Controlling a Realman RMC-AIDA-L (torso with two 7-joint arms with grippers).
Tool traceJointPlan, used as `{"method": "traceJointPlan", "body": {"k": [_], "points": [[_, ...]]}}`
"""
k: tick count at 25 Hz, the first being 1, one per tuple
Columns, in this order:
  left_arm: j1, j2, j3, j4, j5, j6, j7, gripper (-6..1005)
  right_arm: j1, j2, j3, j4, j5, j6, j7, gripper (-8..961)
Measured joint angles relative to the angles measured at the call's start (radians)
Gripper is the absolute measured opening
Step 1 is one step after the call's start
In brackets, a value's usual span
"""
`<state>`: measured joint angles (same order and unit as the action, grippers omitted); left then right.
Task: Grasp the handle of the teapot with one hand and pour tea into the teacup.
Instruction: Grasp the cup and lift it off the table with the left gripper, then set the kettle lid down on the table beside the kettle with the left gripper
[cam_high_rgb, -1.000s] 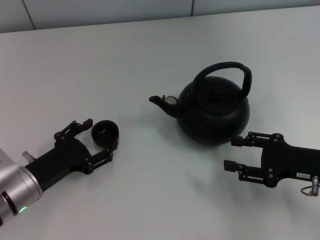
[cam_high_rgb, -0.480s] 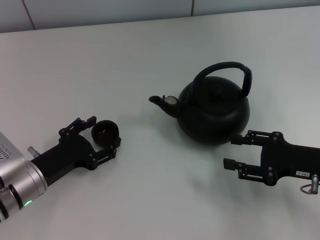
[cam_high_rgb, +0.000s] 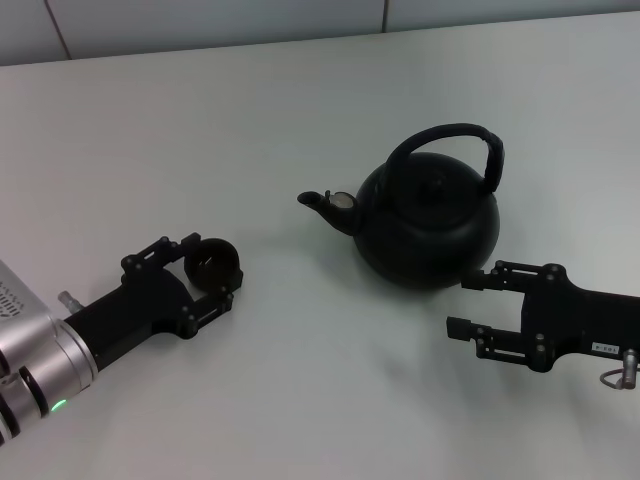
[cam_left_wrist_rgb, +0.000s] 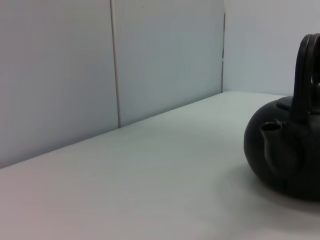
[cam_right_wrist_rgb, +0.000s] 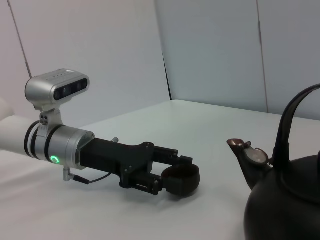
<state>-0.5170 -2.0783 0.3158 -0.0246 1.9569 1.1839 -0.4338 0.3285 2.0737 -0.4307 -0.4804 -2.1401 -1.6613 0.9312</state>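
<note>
The black teapot (cam_high_rgb: 430, 225) stands upright at mid-table, its arched handle (cam_high_rgb: 445, 135) raised and its spout toward my left. It also shows in the left wrist view (cam_left_wrist_rgb: 290, 155) and the right wrist view (cam_right_wrist_rgb: 285, 210). The small black teacup (cam_high_rgb: 213, 262) sits to its left, between the fingers of my left gripper (cam_high_rgb: 207, 268). That gripper is open, with one finger on each side of the cup, as the right wrist view (cam_right_wrist_rgb: 175, 175) also shows. My right gripper (cam_high_rgb: 460, 306) is open and empty, low over the table just near-right of the teapot.
The white table (cam_high_rgb: 300, 110) meets a pale panelled wall (cam_high_rgb: 200, 20) at the back. My left arm's silver wrist (cam_high_rgb: 30, 365) lies at the near left edge.
My left gripper has slid forward, so the teacup now lies deeper between its fingers. The cup shifted very slightly. The right arm and the teapot have not moved.
</note>
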Motion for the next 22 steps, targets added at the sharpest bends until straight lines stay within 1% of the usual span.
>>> {"method": "traceJointPlan", "body": {"k": [5,8,10,14,17,22], "points": [[-0.018,0.0,0.004,-0.011,0.003,0.027,0.0,690,0.0,0.0,0.0,0.001,0.0,0.0,-0.001,647],[-0.048,0.0,0.01,-0.033,0.004,0.024,0.007,691,0.0,0.0,-0.002,0.002,0.0,0.0,-0.002,648],[-0.077,0.0,0.01,-0.061,0.005,0.009,0.028,691,0.0,0.0,-0.002,0.003,0.0,0.0,-0.002,649],[-0.115,-0.001,0.005,-0.088,0.006,-0.026,0.041,693,0.0,0.0,-0.002,0.003,0.0,-0.007,-0.002,649],[-0.13,-0.001,0.004,-0.095,0.006,-0.045,0.041,694,0.0,0.0,-0.002,0.003,0.001,-0.009,-0.002,649],[-0.135,-0.001,0.003,-0.106,0.006,-0.062,0.053,695,-0.001,0.0,-0.002,0.003,0.003,-0.009,-0.003,649]]}}
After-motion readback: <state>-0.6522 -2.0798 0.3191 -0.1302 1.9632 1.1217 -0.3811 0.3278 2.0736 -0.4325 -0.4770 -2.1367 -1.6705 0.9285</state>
